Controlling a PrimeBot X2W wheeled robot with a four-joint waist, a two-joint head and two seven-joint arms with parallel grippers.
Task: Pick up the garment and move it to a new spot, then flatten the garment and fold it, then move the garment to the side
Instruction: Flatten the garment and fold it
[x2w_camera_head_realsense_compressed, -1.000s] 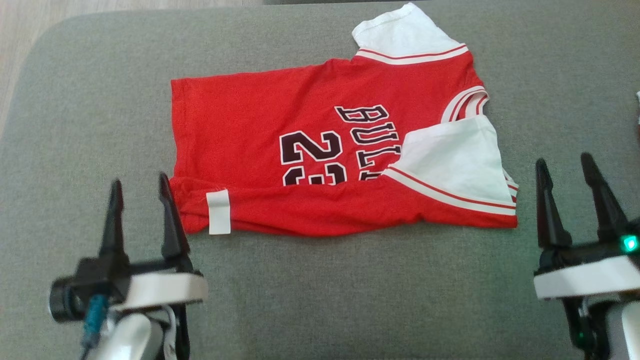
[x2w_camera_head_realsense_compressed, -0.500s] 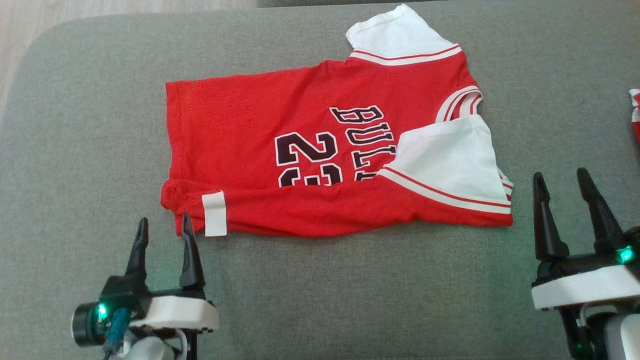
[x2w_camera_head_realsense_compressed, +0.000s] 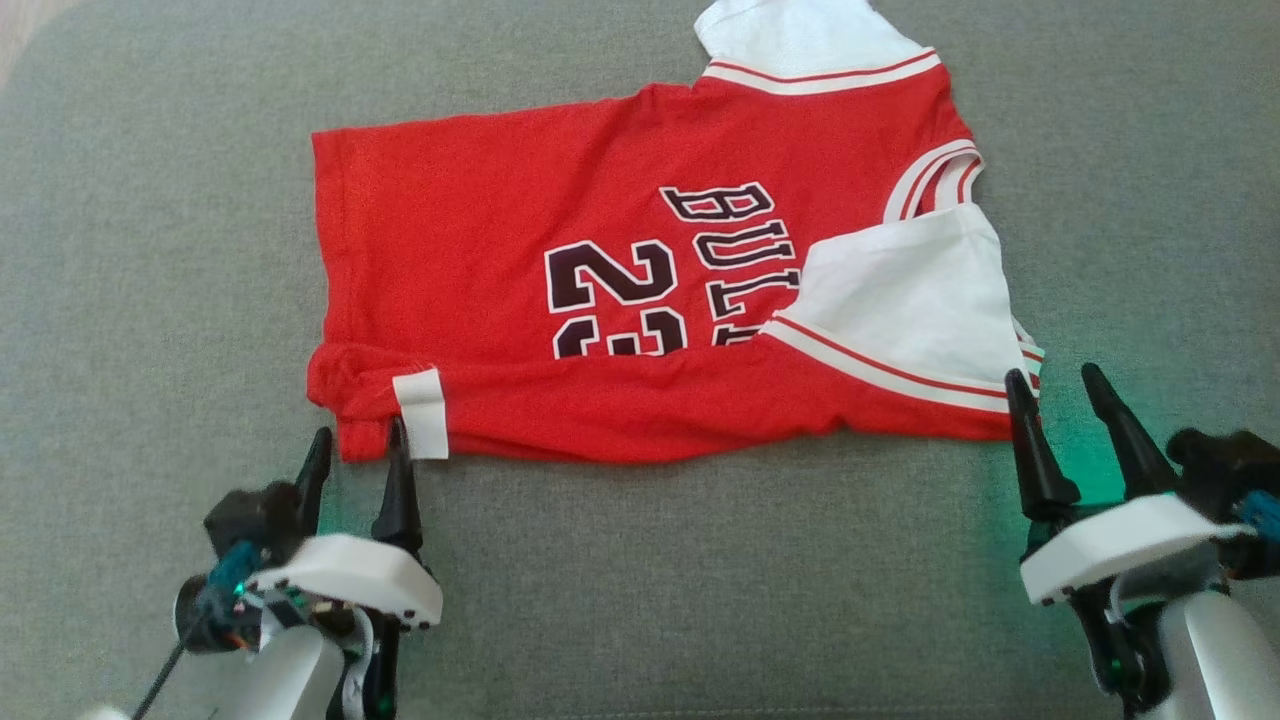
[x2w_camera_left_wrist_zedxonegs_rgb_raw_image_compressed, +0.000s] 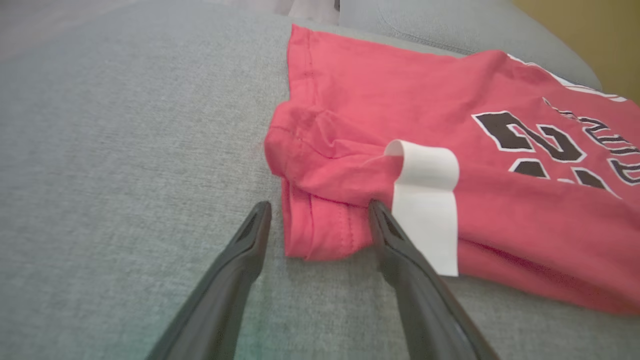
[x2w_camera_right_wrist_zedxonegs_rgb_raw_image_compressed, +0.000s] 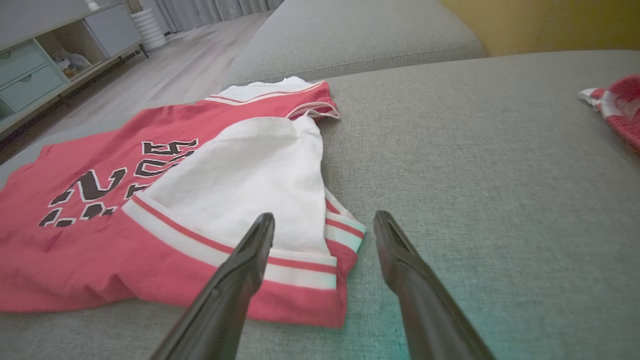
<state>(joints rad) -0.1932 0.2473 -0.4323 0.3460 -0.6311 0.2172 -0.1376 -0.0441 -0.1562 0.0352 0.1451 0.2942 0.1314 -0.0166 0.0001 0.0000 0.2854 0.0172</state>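
Lying flat on the grey woven sofa cushion (x2w_camera_head_realsense_compressed: 150, 250), toward its far edge, is the red short-sleeved jersey (x2w_camera_head_realsense_compressed: 600, 240) with white sleeves and dark "23" print; its near long edge is folded over and one white sleeve is laid across the chest. A white fabric tag (x2w_camera_left_wrist_zedxonegs_rgb_raw_image_compressed: 425, 200) is looped over the folded hem. The left gripper (x2w_camera_head_realsense_compressed: 360, 430) is spread and empty, its fingertips straddling the jersey's near hem corner beside the tag; contact cannot be told. The right gripper (x2w_camera_head_realsense_compressed: 1052, 372) is likewise spread and empty, set at the near sleeve corner, one tip over the striped cuff and the other over bare cushion. A second red-and-white cloth (x2w_camera_right_wrist_zedxonegs_rgb_raw_image_compressed: 617, 105) is seen toward the cushion's right side, well apart.
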